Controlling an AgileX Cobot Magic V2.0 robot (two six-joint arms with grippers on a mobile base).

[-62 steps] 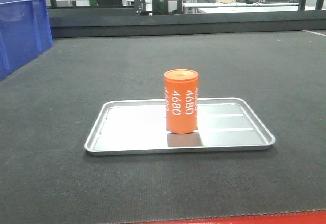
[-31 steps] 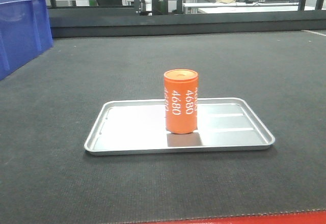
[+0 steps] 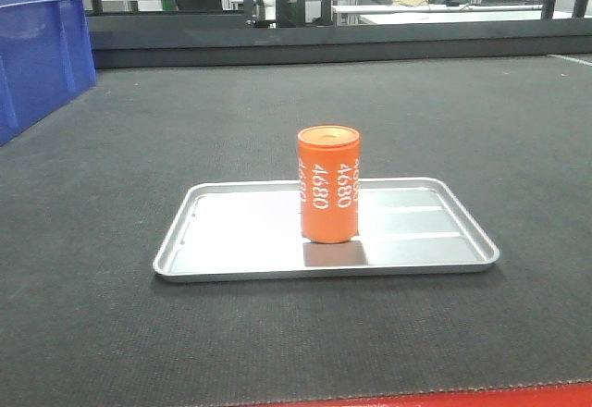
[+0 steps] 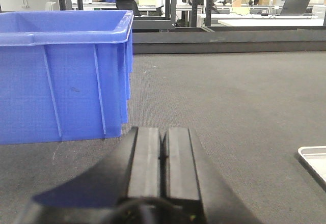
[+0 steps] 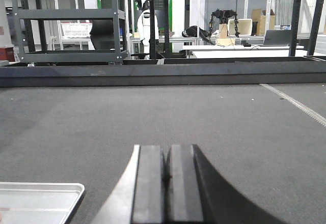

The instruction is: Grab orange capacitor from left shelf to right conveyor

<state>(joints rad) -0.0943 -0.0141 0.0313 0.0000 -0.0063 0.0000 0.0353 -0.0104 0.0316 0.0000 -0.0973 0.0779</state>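
The orange capacitor (image 3: 328,184) stands upright on a small silver tray (image 3: 240,240) in the middle of the dark conveyor belt (image 3: 139,148), whose red front edge (image 3: 444,396) shows at the bottom. No gripper appears in the front view. My left gripper (image 4: 163,132) is shut with nothing in it, low over the belt to the left of the tray. My right gripper (image 5: 166,150) is also shut and empty, to the right of the tray. The left shelf is out of view.
A blue plastic bin (image 4: 61,76) sits on the belt at the far left (image 3: 42,51). The tray's corners show at the edge of both wrist views (image 4: 313,158) (image 5: 35,201). Dark metal rails and racks (image 5: 66,15) run behind the belt.
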